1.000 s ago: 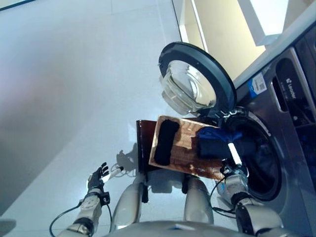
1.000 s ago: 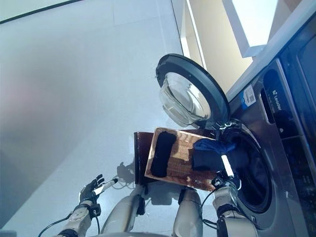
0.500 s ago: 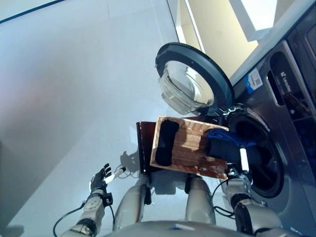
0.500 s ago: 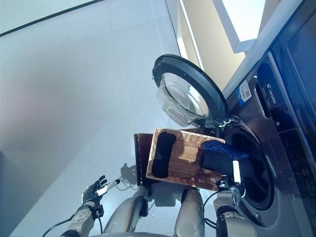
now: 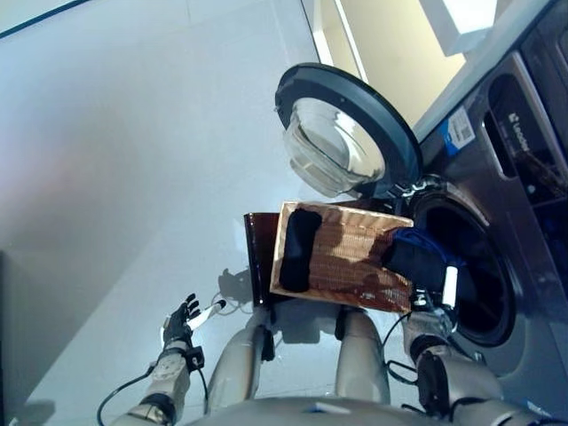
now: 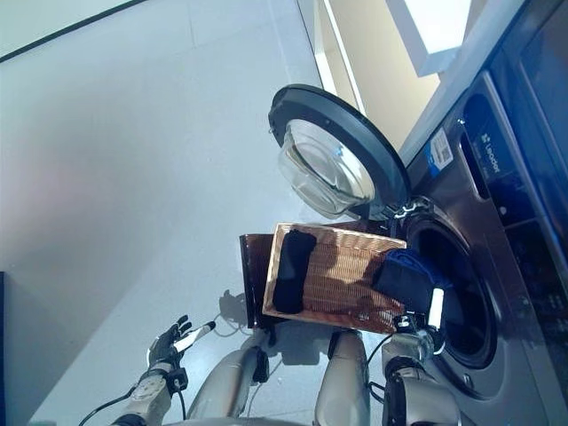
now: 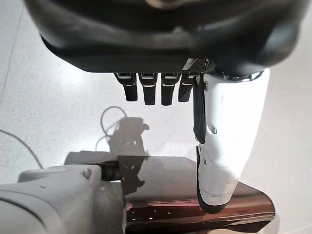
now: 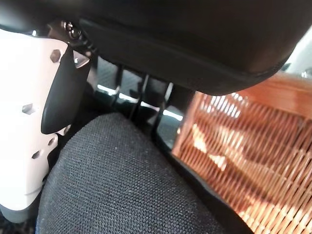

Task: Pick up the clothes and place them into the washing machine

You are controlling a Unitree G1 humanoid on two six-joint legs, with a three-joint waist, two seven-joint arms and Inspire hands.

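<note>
Dark knit cloth fills the right hand point(image 8: 73, 97): in the right wrist view its white-covered thumb lies along one side of the dark garment point(image 8: 122, 185) and its fingers curl over the far side, so the hand is clamped on the cloth. From the head views this hand point(image 5: 441, 297) sits at the lower edge of the washing machine's point(image 5: 524, 222) round opening, and the held bundle, black with a blue piece showing at its top, hangs over the corner of the woven basket point(image 5: 342, 257) where the basket meets the drum mouth. The basket, of reddish-brown slats, lies just in front of the machine on a dark brown stool or low stand point(image 5: 259, 257). A second black garment point(image 5: 297, 250) lies crosswise in the basket's other end, well apart from the held one. The machine's door point(image 5: 342, 138) stands swung wide open, its glass bowl facing outward above the basket. The left hand point(image 5: 182, 319) hangs low over the pale floor point(image 5: 133, 133), well away from the basket, with its fingers straight and spread and nothing in it.
</note>
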